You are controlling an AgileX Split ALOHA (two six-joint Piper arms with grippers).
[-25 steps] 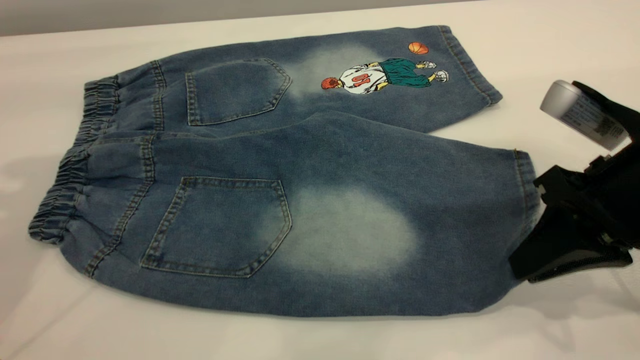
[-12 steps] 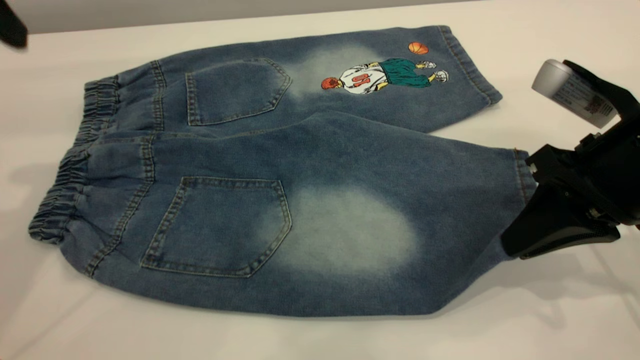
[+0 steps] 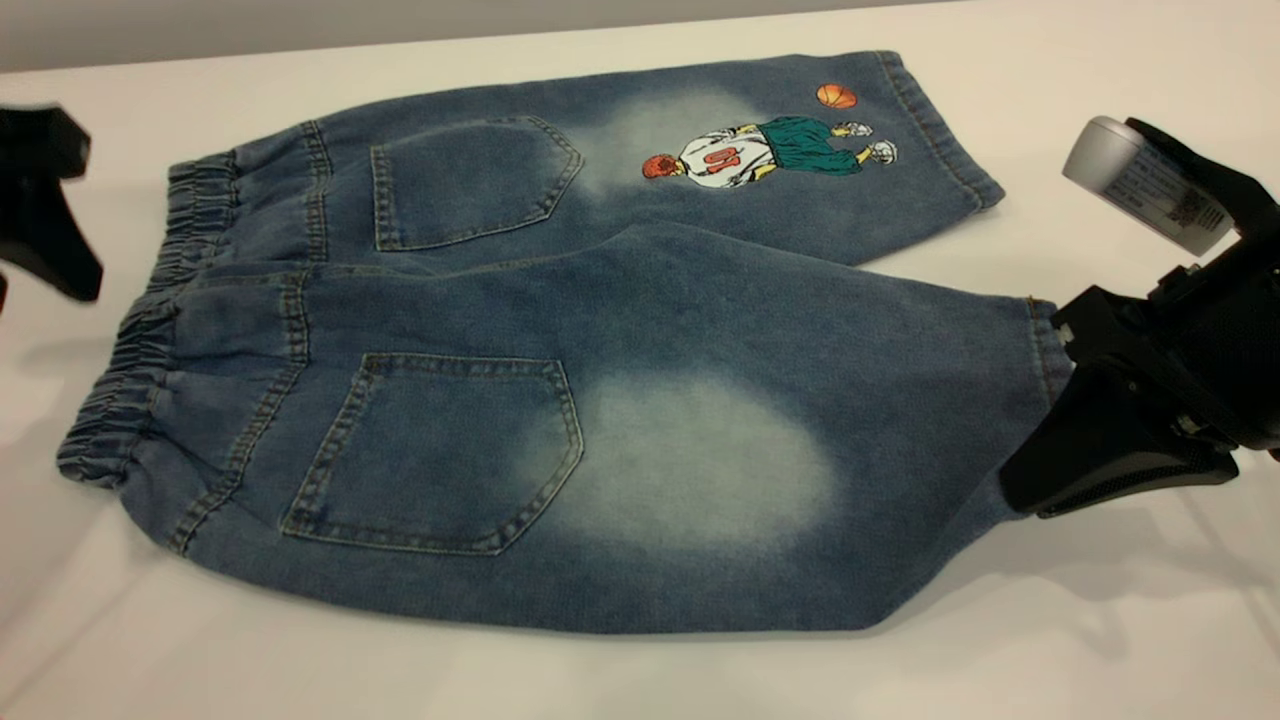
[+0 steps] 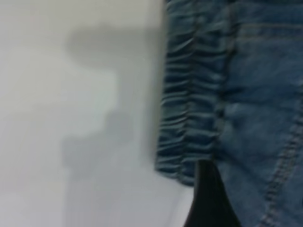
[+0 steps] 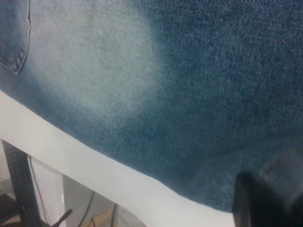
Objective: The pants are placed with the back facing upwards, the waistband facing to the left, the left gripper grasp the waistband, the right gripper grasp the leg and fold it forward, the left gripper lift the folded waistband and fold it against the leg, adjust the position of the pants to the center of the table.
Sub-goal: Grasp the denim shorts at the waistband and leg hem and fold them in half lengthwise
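Clamped on the near leg's hem (image 3: 1045, 350), my right gripper (image 3: 1040, 470) has it raised at the denim shorts' (image 3: 640, 330) right end. Left gripper (image 3: 45, 215) hovers beside the waistband (image 3: 150, 330), fingers unclear. Folding before it grips could drag everything askew.

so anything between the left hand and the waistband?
Nothing visible. The left hand hangs beside the elastic waistband of the blue denim shorts, with only bare white table between them. The right hand is already at the near leg hem.
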